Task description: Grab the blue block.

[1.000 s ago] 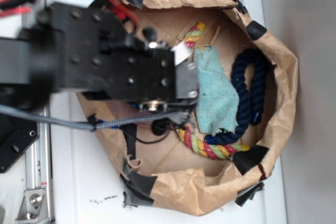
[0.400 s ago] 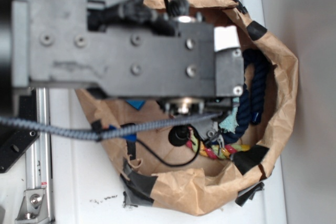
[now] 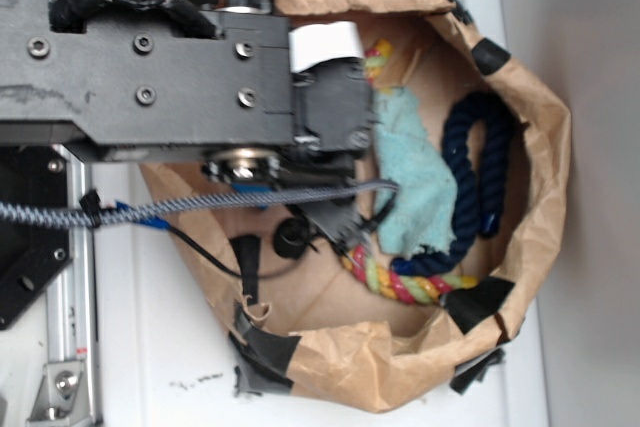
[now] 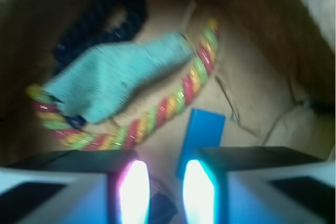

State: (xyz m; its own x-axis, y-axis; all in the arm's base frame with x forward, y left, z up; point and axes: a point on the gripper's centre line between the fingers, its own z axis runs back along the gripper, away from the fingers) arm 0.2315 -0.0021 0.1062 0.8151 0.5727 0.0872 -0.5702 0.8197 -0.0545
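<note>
Gripper [image 4: 163, 192] fingers stand parted above the brown paper floor, holding nothing. The blue block [image 4: 202, 135] lies flat just ahead of the right-hand fingertip, its near end hidden behind it, long axis running up the wrist view, tilted slightly right. The striped rope [image 4: 173, 100] and teal cloth [image 4: 115, 80] lie beside it.

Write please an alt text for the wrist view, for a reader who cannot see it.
The open gripper hangs over the brown paper floor, with the blue block lying flat just ahead of one finger, not yet between them. Beyond lie a multicoloured rope, a pale teal cloth and a dark navy rope.
</note>
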